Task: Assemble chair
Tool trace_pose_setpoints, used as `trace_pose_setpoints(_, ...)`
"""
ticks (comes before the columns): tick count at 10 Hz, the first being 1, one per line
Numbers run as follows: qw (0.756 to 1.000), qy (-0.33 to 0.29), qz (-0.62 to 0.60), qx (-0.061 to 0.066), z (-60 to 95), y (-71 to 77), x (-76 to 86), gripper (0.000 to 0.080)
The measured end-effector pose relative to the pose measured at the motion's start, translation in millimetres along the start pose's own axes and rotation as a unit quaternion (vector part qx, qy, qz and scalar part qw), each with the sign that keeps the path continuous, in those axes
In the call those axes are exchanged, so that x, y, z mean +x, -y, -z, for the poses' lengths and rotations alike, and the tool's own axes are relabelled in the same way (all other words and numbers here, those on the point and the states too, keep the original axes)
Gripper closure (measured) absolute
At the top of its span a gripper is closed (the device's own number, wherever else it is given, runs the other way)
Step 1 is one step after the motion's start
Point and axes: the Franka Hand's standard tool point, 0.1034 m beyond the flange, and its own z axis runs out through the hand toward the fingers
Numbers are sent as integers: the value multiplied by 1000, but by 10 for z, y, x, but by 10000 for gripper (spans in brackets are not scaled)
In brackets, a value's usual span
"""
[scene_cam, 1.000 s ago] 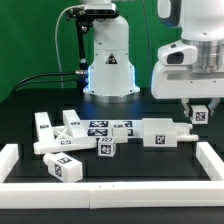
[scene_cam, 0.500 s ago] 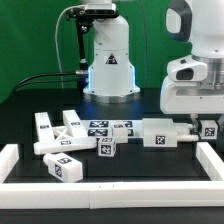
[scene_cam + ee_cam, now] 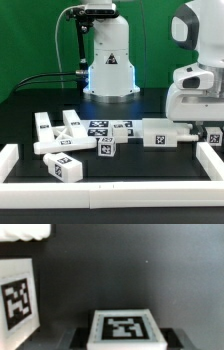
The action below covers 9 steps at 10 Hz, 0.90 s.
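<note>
Since the pincer (image 3: pixel 125 338) is pinching the small tagged cube (image 3: pixel 124 325) low over the worktop (image 3: pixel 130 269), near a white tagged piece (image 3: pixel 15 297), a skewed release may tip the cube or push that piece.

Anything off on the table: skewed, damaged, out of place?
Nothing stands out. The white blocky plastic chair pieces lie loose at mixed angles on the black table, none visibly broken. The gripper holds a small white tagged cube squarely.
</note>
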Motion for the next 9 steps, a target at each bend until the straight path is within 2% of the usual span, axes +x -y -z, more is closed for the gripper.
trace_pose_setpoints(1, 1000, 0, 0, 0, 0, 0, 0, 524)
trace_pose_setpoints(2, 1000, 0, 0, 0, -1, 0, 0, 341)
trace_pose_setpoints(3, 1000, 0, 2, 0, 12, 5, -12, 341)
trace_pose_setpoints(4, 1000, 0, 8, 1, 94, 32, -75, 189)
trace_pose_setpoints(5, 1000, 1, 16, 1, 195, 55, -154, 162)
trace_pose_setpoints(6, 999, -2, 43, 2, 287, -5, -183, 162)
trace_pose_setpoints(7, 999, -4, 53, 4, 327, -119, -185, 152)
trace_pose_setpoints(9, 999, -2, 51, 3, 303, -136, -190, 151)
